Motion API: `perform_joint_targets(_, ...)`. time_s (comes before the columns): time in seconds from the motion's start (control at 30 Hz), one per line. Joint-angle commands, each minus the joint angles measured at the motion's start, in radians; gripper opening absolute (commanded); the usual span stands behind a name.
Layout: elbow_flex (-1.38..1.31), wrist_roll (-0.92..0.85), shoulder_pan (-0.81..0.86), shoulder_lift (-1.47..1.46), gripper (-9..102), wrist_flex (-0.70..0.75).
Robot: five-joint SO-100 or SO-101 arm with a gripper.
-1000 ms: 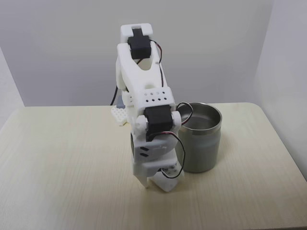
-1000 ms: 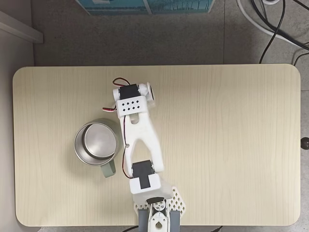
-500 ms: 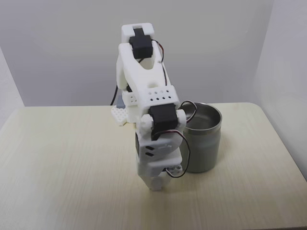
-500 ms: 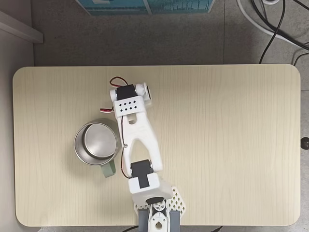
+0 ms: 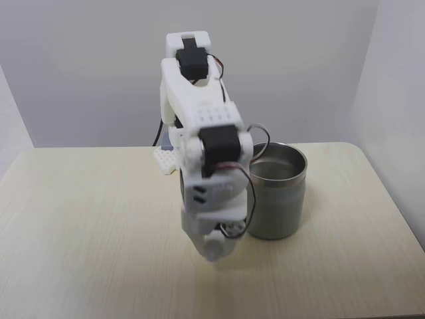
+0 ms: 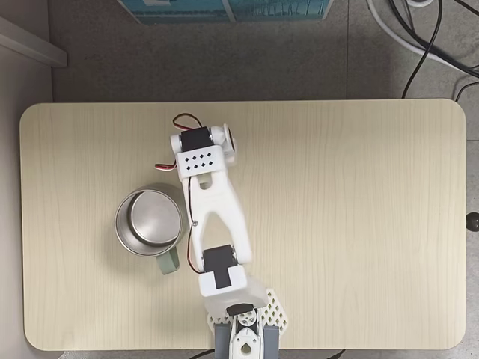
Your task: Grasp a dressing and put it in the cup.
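One pale wooden table (image 6: 359, 224) carries the white arm (image 6: 213, 217), folded steeply down. The grey-green cup (image 5: 277, 193) stands at three o'clock of the blurred gripper (image 5: 214, 247) in the front fixed view. Whether the jaws are parted or hold the dressing, I cannot tell. No readable writing.

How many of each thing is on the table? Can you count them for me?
Cups: 1, the cup
Robot arms: 1, the white arm
Total: 2. The arm hides its own end effector from above, so I cannot tell whether anything is held under it.
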Motion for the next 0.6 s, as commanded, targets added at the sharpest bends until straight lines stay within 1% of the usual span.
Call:
perform_joint_targets(0.0,0.144,0.058,0.023,-0.077,0,0.058)
perform_joint_targets(0.17,0.279,0.123,0.038,-0.129,0,0.15)
perform_joint_targets(0.3,0.345,0.186,0.032,-0.186,0,0.196)
perform_joint_targets(0.57,0.364,0.287,-0.064,-0.36,0,0.265)
